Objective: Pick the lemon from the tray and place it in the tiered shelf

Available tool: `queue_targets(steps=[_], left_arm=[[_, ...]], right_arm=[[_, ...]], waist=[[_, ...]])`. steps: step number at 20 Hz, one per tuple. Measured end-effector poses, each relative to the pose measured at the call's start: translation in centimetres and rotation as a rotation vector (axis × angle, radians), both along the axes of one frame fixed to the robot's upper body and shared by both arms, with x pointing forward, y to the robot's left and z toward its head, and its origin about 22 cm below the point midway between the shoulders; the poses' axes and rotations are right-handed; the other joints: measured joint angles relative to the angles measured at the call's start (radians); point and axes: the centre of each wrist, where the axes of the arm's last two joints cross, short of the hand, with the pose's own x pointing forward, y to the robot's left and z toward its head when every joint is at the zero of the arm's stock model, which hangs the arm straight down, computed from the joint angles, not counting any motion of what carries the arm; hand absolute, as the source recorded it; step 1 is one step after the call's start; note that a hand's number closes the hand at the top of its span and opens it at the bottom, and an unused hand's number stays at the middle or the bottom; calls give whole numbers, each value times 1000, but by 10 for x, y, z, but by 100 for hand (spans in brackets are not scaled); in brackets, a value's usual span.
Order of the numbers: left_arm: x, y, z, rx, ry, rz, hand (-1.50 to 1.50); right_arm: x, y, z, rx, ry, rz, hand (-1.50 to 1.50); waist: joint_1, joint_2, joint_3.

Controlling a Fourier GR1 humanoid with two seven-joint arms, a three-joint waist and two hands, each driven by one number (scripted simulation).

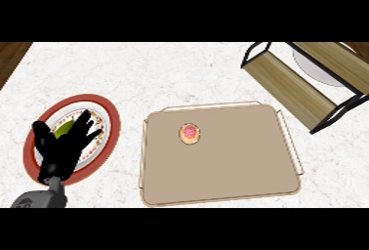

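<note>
A white speckled worktop fills the view. In the middle of it lies a flat tan tray with a thin raised edge and a thin handle on each side.

On the tray sits one small round thing. It has a yellow-orange edge and a pink-red middle. It lies in the upper left part of the tray, apart from every edge. Nothing touches it. I cannot tell from here if it is a lemon.

The tiered shelf stands at the top right, well apart from the small round thing and just past the tray's far right corner. It has a thin black frame and light wooden boards, and it sits at a slant in the view. A white plate shows between its boards. I cannot tell which board it rests on.

At the left of the worktop is a red plate with a white middle and a red rim. It is beside the tray but not touching it. The left hand shows over this plate, on a grey forearm that comes up from the bottom left corner. Its fingers are straight and spread wide, with nothing held in them. A green thing lies on the red plate and peeks out between the fingers. The hand hides most of it, so I cannot tell what it is, or if the hand touches it
</note>
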Motion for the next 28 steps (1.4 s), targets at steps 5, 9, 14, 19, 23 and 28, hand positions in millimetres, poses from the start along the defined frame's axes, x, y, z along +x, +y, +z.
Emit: queue_targets(steps=[5, 9, 14, 19, 23, 28], left_arm=[[0, 0, 2, 4, 15, 6, 0], [-1, -3, 2, 2, 10, 1, 0], [1, 1, 0, 1, 6, 9, 0], [1, 0, 0, -2, 6, 12, 0], [1, 2, -1, -1, 1, 5, 0], [2, 2, -2, 6, -1, 9, 0]], right_arm=[[0, -6, -7, 2, -21, 34, 150], [1, -9, -10, 1, -20, 39, 150], [-1, -14, -5, 11, -31, 12, -150], [-6, -21, -6, 85, -192, -21, -150], [-10, -21, 4, 153, -323, -11, -150], [-18, -23, 15, 236, -495, -4, -150]], waist=[[-3, -2, 0], [-2, -1, -1], [-4, -2, 0], [-6, -3, 0], [-4, -2, 0], [-5, -3, 1]])
